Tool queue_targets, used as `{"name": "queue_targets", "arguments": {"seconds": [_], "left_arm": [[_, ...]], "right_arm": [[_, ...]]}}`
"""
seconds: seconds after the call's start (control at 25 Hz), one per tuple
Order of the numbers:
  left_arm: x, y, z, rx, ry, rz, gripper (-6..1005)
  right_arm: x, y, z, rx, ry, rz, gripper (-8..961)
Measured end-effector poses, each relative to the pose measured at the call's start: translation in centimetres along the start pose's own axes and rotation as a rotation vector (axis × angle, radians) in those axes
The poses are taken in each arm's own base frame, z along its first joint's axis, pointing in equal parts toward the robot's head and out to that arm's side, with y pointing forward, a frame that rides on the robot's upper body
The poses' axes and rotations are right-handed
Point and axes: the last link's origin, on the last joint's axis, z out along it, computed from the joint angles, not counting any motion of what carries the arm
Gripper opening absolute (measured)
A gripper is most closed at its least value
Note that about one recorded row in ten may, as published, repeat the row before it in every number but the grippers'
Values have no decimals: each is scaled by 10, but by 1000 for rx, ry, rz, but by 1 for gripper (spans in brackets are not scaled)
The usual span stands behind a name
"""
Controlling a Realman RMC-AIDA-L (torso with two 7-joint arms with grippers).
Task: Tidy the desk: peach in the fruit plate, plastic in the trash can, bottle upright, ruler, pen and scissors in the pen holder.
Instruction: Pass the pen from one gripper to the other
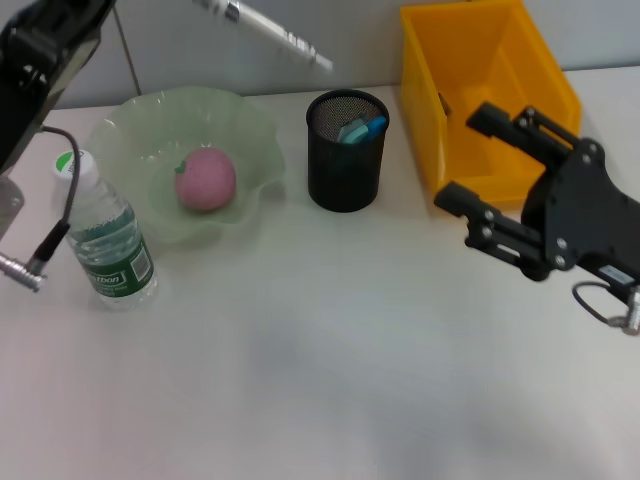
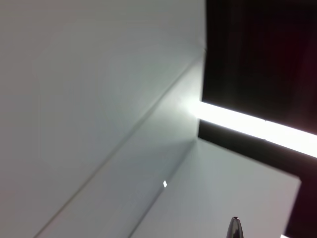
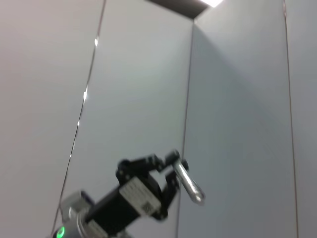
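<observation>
Holding a silver pen high above the pen holder, your left gripper grips it; right gripper fingers spread wide beside the yellow bin.

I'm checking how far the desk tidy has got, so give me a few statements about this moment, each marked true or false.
1. The peach lies in the green fruit plate. True.
2. The water bottle lies on its side. False: it stands upright, beside the plate.
3. The left pincer holds a silver pen above the table. True.
4. The mesh pen holder is empty. False: blue items already show inside it.
5. The right pincer is shut on the yellow bin. False: it is open and holds nothing, hovering in front of the bin.
</observation>
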Motion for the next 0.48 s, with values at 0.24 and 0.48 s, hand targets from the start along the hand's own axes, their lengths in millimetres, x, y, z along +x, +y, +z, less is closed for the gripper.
{"name": "queue_targets", "arguments": {"seconds": [0.24, 0.48], "left_arm": [[-1, -5, 4, 37, 62, -55, 154], [-5, -29, 7, 199, 66, -172, 157]], "right_arm": [[2, -4, 21, -13, -50, -116, 717], [1, -16, 39, -10, -66, -279, 716]]}}
